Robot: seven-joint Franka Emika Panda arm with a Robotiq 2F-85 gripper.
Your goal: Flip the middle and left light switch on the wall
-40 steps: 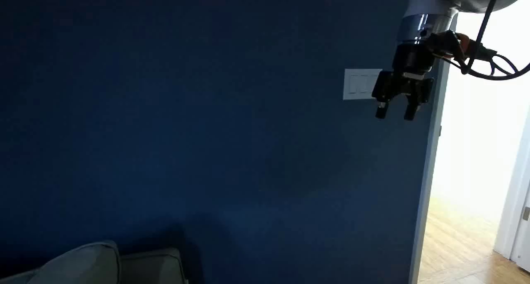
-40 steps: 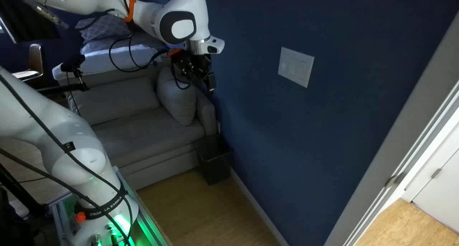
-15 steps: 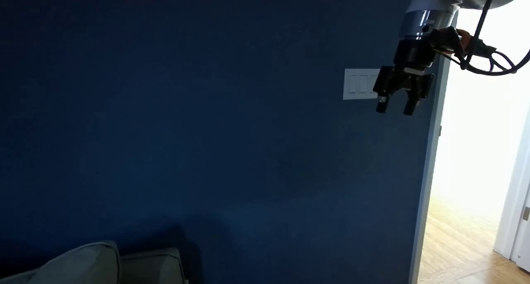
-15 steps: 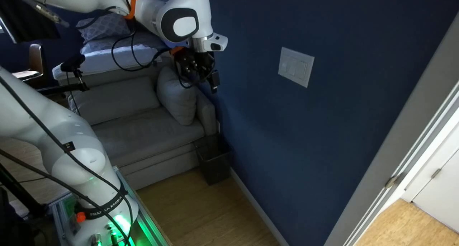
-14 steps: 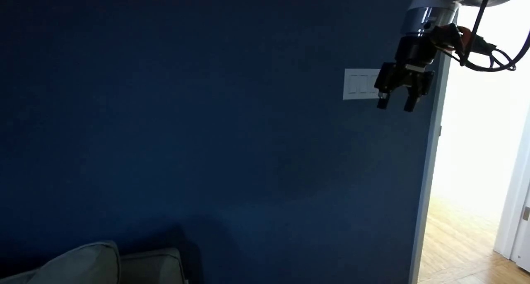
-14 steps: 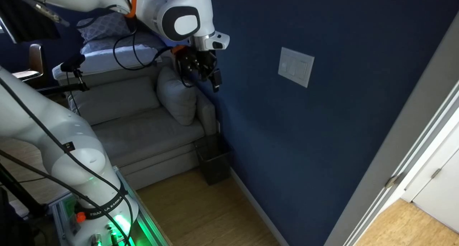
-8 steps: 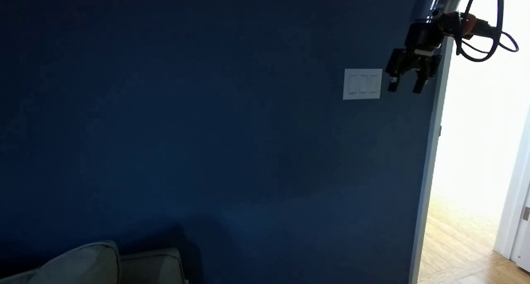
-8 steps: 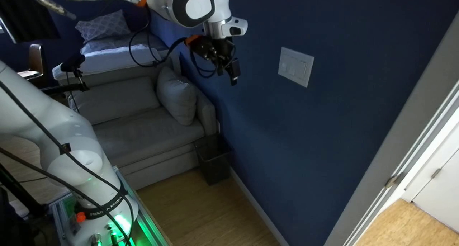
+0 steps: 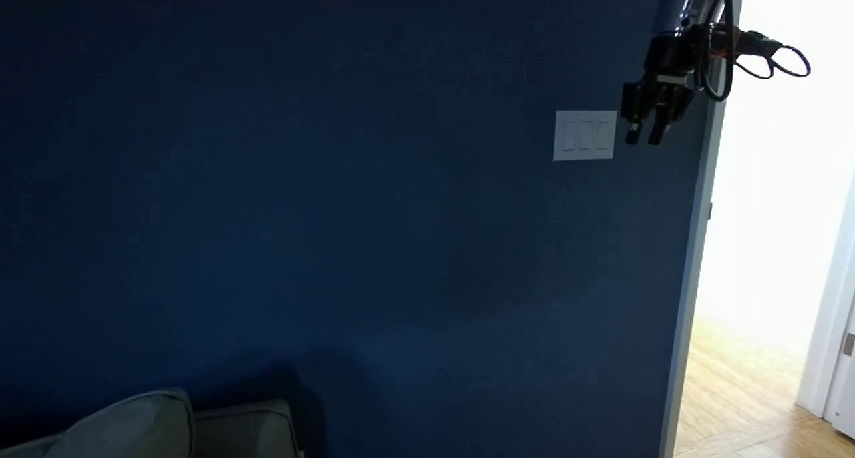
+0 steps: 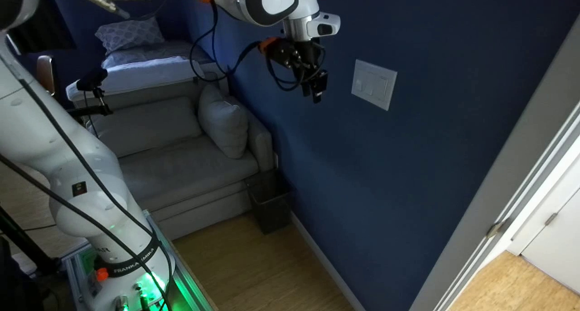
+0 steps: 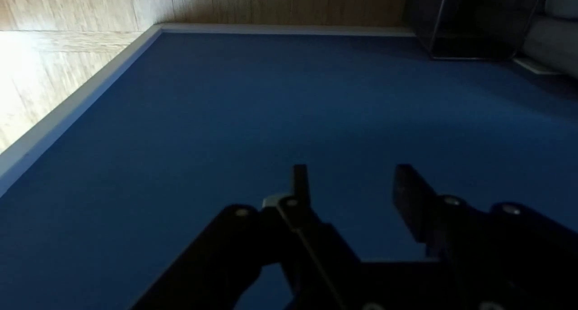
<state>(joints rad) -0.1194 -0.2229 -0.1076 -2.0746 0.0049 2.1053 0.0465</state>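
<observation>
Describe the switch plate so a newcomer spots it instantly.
On the big dark blue wall, look near the pale door frame. The switch plate is mounted there, apart from the door frame. Unlike that tall strip or the black gripper, it's a small pale rectangle with three upright panels side by side.

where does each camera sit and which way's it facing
In an exterior view: high up, angled down along the dark navy painted wall toward a grey fabric sofa; much of the white jointed arm shows, plus its black two-fingered claw.
In an exterior view: set back, facing that wall nearly straight, bright white doorway at right; the arm's end and claw show.
Wrist view: mounted on the arm's end, looking past the claw down the wall to tan wood floor; only the claw shows.
Both exterior views share the white rectangular switch plate.
</observation>
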